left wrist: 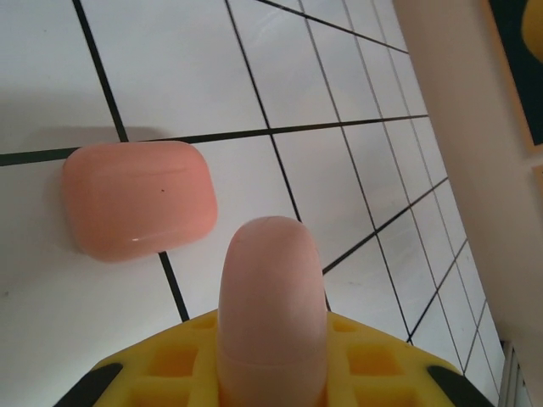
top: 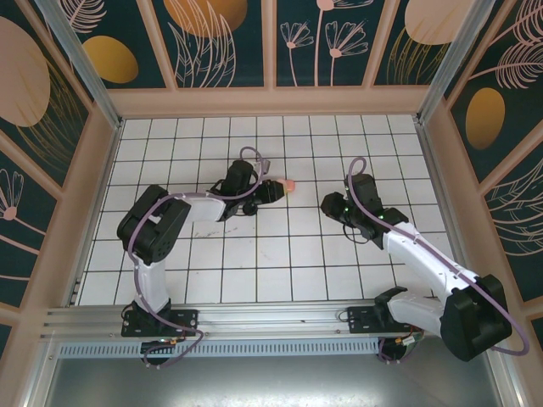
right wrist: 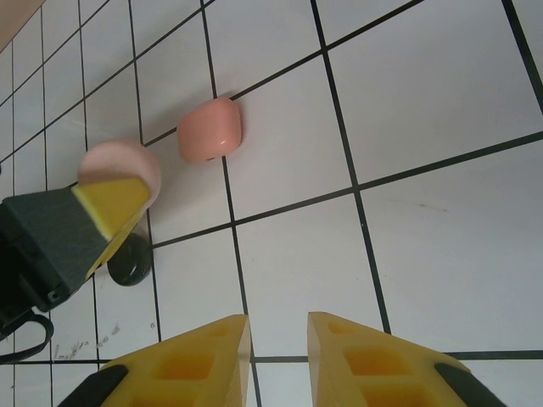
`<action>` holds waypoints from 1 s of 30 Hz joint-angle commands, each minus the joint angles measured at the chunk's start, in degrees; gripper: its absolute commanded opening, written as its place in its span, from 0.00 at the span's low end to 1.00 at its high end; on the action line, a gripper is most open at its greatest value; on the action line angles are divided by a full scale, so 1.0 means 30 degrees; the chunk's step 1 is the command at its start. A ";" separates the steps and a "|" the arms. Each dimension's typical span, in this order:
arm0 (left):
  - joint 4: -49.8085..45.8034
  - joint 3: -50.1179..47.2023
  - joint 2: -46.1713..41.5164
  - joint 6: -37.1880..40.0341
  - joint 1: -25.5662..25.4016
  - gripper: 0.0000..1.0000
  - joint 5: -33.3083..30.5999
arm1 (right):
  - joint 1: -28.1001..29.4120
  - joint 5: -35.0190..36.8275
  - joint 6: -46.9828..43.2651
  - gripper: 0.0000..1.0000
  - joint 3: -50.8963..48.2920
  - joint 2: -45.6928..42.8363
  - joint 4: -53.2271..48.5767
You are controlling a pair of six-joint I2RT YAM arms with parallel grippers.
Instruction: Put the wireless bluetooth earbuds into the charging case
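Yellow fingers of the left gripper (left wrist: 271, 360) are clamped on a pale pink case (left wrist: 270, 288), which projects past the fingertips. This is near the middle of the tabletop (top: 288, 254), somewhat toward its far edge. Just beyond the held case, a second pink case (left wrist: 140, 210) lies flat and closed on the tiles, apart from it. A dark rounded object (right wrist: 129, 261) sits by the left gripper on the side of the near edge; its identity cannot be told. The right gripper (right wrist: 278, 339) hovers right of the middle, touching neither case, with its fingers parted by a narrow gap and nothing between them.

Assessment: the step in hand is presenting the case; insertion appears not yet begun. The next move calls for the lid open, the case steady, and the right gripper taking an earbud by its stem and lining it up with its well
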 commanded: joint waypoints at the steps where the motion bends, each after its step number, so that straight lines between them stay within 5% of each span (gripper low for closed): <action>1: -0.1862 0.1050 0.0805 -0.0432 -0.0147 0.00 -0.0418 | -0.0095 0.0378 -0.0340 0.26 0.0349 -0.0111 0.0427; 9: -0.4273 0.2343 0.1708 0.0754 -0.0231 0.05 -0.1426 | -0.0126 0.0558 -0.0467 0.31 0.0900 -0.0118 -0.0048; 30: -0.8784 0.4301 0.1600 0.2439 -0.0239 0.41 -0.3740 | -0.0099 0.0904 -0.0696 0.51 0.1705 -0.0523 -0.0565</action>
